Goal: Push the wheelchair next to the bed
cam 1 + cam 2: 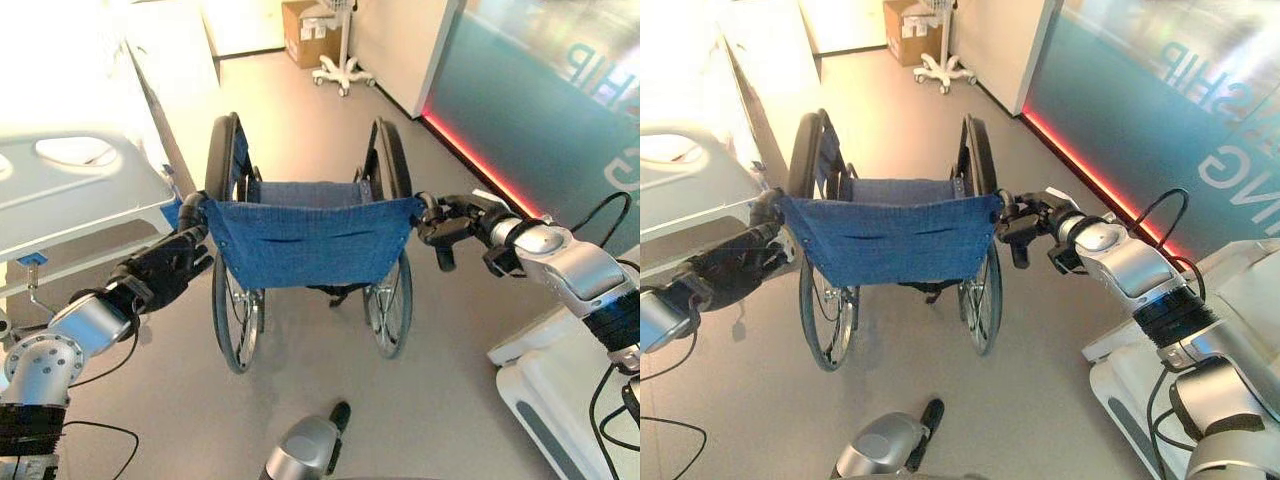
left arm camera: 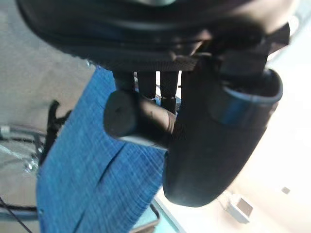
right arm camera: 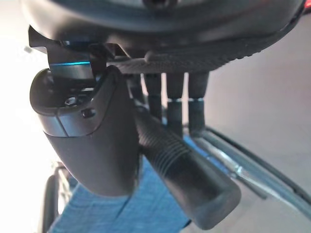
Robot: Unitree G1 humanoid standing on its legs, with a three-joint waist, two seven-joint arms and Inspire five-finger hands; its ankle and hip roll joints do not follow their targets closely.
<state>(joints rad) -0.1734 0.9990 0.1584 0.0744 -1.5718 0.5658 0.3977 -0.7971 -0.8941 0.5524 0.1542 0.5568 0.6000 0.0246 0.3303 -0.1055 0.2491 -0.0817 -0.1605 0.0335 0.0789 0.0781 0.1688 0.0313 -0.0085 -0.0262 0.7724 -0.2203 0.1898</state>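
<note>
I have the wheelchair (image 1: 308,245) straight ahead of me on the grey floor (image 1: 300,130), its blue fabric backrest (image 1: 305,240) facing me and its two big wheels standing upright on either side. My left hand (image 1: 165,268) is on the left push handle (image 2: 138,121); in the left wrist view the fingers and thumb are curled round that dark grip, with the blue cloth just beyond it. My right hand (image 1: 450,225) is on the right push handle (image 3: 187,162); in the right wrist view the fingers wrap over the ribbed black grip and the thumb closes beside it. The bed (image 1: 80,190) sits to my left, its pale end panel close to the chair's left wheel and my left arm; I cannot tell whether they touch. Farther off, a white wheeled stand (image 1: 342,60) and a cardboard box (image 1: 305,30) stand by the far wall. A teal panel (image 1: 530,110) with a red strip at its foot runs along my right.
</note>
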